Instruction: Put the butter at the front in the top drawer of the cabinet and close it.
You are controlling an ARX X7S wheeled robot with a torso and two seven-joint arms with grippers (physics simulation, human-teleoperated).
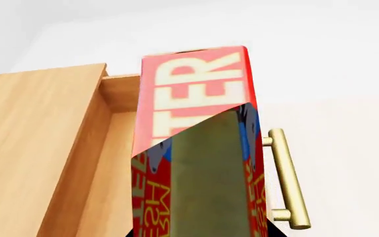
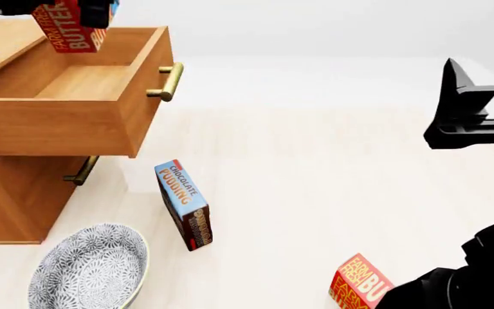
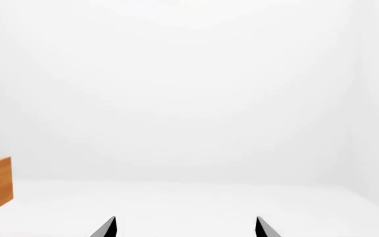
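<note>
My left gripper (image 2: pixel 69 14) is shut on the butter (image 2: pixel 74 27), a red-orange carton with yellow lettering. It holds the carton in the air above the back of the top drawer (image 2: pixel 62 134). That drawer is pulled out of the cabinet (image 2: pixel 7 203) and nothing shows inside it. In the left wrist view the butter (image 1: pixel 196 94) fills the middle, with the drawer's inside (image 1: pixel 110 163) and brass handle (image 1: pixel 288 177) to either side. My right gripper (image 3: pixel 185 224) is open, holds nothing, and hangs raised at the right (image 2: pixel 463 106).
A second identical butter carton (image 2: pixel 359 282) lies near my base at the lower right. A blue chocolate pudding box (image 2: pixel 185 205) stands on the floor in front of the cabinet. A patterned bowl (image 2: pixel 88 267) sits beside it. The middle drawer's handle (image 2: pixel 82 170) shows under the open drawer.
</note>
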